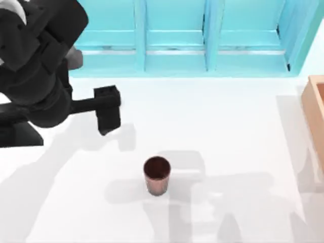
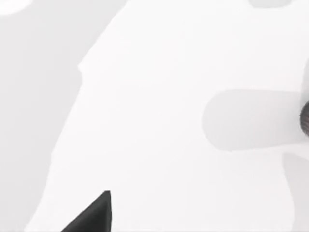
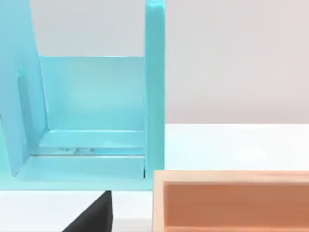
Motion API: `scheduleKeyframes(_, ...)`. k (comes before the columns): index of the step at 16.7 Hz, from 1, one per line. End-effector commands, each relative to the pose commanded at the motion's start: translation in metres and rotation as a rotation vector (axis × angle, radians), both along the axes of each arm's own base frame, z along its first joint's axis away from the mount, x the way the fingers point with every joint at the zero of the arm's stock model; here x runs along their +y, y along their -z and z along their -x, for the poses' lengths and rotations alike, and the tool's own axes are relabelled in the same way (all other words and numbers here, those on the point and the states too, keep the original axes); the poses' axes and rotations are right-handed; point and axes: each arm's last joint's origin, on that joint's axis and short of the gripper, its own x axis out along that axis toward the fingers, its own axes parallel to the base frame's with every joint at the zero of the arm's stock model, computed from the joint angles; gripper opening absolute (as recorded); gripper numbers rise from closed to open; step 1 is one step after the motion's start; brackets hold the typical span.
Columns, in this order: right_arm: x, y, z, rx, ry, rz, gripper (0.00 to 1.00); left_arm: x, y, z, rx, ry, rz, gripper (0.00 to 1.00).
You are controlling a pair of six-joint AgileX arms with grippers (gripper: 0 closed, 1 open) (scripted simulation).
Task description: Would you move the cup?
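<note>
While my left claw hangs over the table up and to the left of the cup, touching nothing, I cannot tell how far apart it stands. That cup sits upright near the table's middle, its dark inside holding nothing I can see. A wooden box lies at the right edge and a turquoise shelf along the back.

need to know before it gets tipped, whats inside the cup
Nothing shows inside the cup: from the top view its mouth is open and the inside is dark. The very bottom is too dark to tell. It stands upright on the white table, apart from the left gripper.
</note>
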Motion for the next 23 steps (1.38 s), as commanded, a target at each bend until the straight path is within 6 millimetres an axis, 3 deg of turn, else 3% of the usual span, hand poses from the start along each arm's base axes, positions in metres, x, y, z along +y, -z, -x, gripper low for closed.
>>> scheduleKeyframes(5, 0.0, 0.0, 0.0, 0.0, 0.0, 0.0, 1.0, -0.088, 0.013, -0.032, 0.167, 0.059, -0.077, 1.0)
scheduleKeyframes(10, 0.0, 0.0, 0.0, 0.0, 0.0, 0.0, 1.0, -0.149, 0.026, -0.034, 0.199, 0.12, -0.098, 1.0)
scheduleKeyframes(12, 0.0, 0.0, 0.0, 0.0, 0.0, 0.0, 1.0, -0.157, 0.028, -0.033, 0.199, 0.13, -0.098, 1.0)
scheduleKeyframes(18, 0.0, 0.0, 0.0, 0.0, 0.0, 0.0, 1.0, -0.156, 0.029, -0.034, 0.197, 0.127, -0.097, 1.0)
scheduleKeyframes(20, 0.0, 0.0, 0.0, 0.0, 0.0, 0.0, 1.0, -0.157, 0.04, -0.035, 0.201, 0.129, -0.1, 1.0)
scheduleKeyframes(23, 0.0, 0.0, 0.0, 0.0, 0.0, 0.0, 1.0, -0.159, 0.073, -0.037, 0.197, 0.13, -0.096, 1.0)
